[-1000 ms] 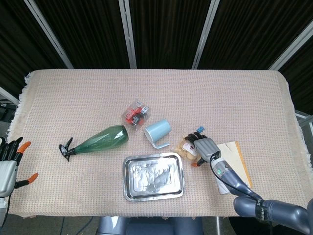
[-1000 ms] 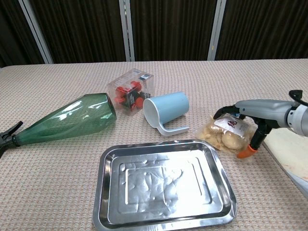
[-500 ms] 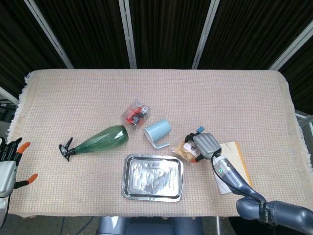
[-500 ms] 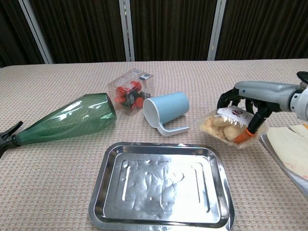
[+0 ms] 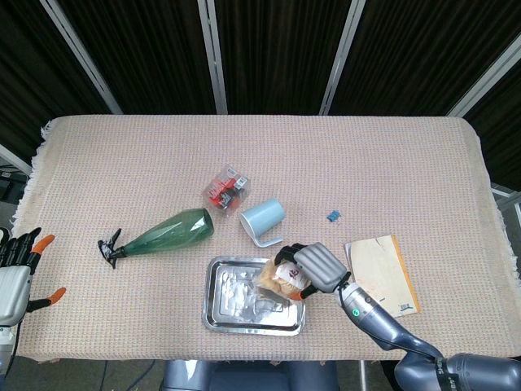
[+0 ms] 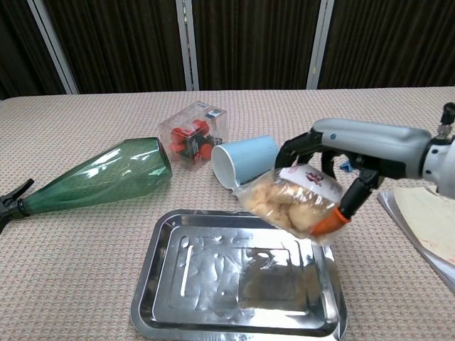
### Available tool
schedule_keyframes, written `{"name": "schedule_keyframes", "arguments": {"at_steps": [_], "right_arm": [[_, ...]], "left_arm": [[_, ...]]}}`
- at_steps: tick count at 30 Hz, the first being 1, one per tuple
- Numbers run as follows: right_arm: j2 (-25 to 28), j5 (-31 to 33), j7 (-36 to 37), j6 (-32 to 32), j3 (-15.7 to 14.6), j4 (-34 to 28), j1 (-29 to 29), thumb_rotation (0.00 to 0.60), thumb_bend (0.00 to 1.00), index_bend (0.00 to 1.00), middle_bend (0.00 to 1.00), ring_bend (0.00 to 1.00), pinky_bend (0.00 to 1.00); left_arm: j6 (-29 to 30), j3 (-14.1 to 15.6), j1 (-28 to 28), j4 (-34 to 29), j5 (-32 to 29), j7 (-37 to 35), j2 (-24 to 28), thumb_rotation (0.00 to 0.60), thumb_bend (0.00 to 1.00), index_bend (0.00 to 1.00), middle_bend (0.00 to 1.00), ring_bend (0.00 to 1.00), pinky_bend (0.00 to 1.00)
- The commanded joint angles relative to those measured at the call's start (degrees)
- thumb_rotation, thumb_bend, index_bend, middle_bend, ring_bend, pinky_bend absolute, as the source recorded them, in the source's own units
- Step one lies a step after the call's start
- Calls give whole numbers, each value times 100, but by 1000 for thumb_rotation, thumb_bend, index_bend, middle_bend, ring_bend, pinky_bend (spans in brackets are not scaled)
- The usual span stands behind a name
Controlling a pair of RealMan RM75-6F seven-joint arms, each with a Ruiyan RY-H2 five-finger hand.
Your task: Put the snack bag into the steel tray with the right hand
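My right hand [image 6: 334,160] [image 5: 313,267] grips a clear snack bag [image 6: 290,200] [image 5: 282,278] of pale round snacks and holds it in the air over the right part of the steel tray [image 6: 213,284] [image 5: 232,303]. The bag hangs tilted, clear of the tray floor. The tray lies flat near the table's front edge with nothing in it. My left hand [image 5: 16,273] sits at the far left edge of the head view, off the table, fingers apart and holding nothing.
A green spray bottle [image 6: 99,174] lies on its side at the left. Behind the tray are a tipped light blue mug [image 6: 245,165] and a clear box of red items [image 6: 190,136]. A booklet [image 5: 381,275] lies right of the tray, a small blue scrap [image 5: 332,216] beyond it.
My right hand lifted the snack bag off the cloth and carried it left, from beside the booklet to above the tray. The left hand stayed put.
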Motion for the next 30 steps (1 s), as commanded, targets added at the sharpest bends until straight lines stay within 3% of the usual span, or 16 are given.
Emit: {"name": "schedule_keyframes", "arguments": {"at_steps": [1, 4, 6, 8, 10, 13, 18, 20, 24, 30], "right_arm": [[-189, 15, -122, -101, -44, 10, 82, 600, 74, 440, 326, 305, 558], [-412, 84, -280, -139, -57, 94, 126, 600, 73, 397, 300, 276, 556], [-589, 197, -442, -221, -71, 184, 178, 600, 73, 314, 250, 216, 494], [-682, 371, -589, -433, -89, 230, 277, 600, 74, 127, 125, 76, 291], [-676, 444, -671, -448, -75, 208, 296, 600, 73, 20, 31, 5, 142], [-610, 473, -821, -352, -53, 147, 286, 600, 67, 0, 0, 0, 53], [-307, 403, -917, -40, -31, -21, 161, 600, 61, 0, 8, 0, 46], [-95, 341, -963, 201, -33, -73, 39, 600, 60, 22, 56, 3, 74], [353, 193, -1086, 930, -83, -107, -371, 600, 60, 111, 149, 54, 138], [910, 138, -864, 2356, -121, 188, -1301, 600, 60, 144, 161, 68, 145]], "left_arm": [[8, -1, 10, 19, -14, -20, 3, 600, 74, 125, 0, 0, 0], [2, 5, 28, 46, -46, -77, -1, 600, 73, 125, 0, 0, 0], [-8, 15, 40, 75, -62, -108, 0, 600, 74, 125, 0, 0, 0], [-5, 21, 52, 110, -67, -147, 8, 600, 71, 125, 0, 0, 0], [0, 21, 56, 123, -66, -167, 11, 600, 74, 125, 0, 0, 0], [3, 18, 62, 145, -70, -191, 16, 600, 74, 125, 0, 0, 0], [-11, 11, 49, 151, -64, -199, 13, 600, 76, 125, 0, 0, 0], [-3, 2, 43, 151, -56, -194, 9, 600, 75, 125, 0, 0, 0], [-9, -7, 32, 139, -59, -169, 11, 600, 72, 125, 0, 0, 0], [-13, -46, -26, 31, -23, -37, 1, 600, 73, 125, 0, 0, 0]]}}
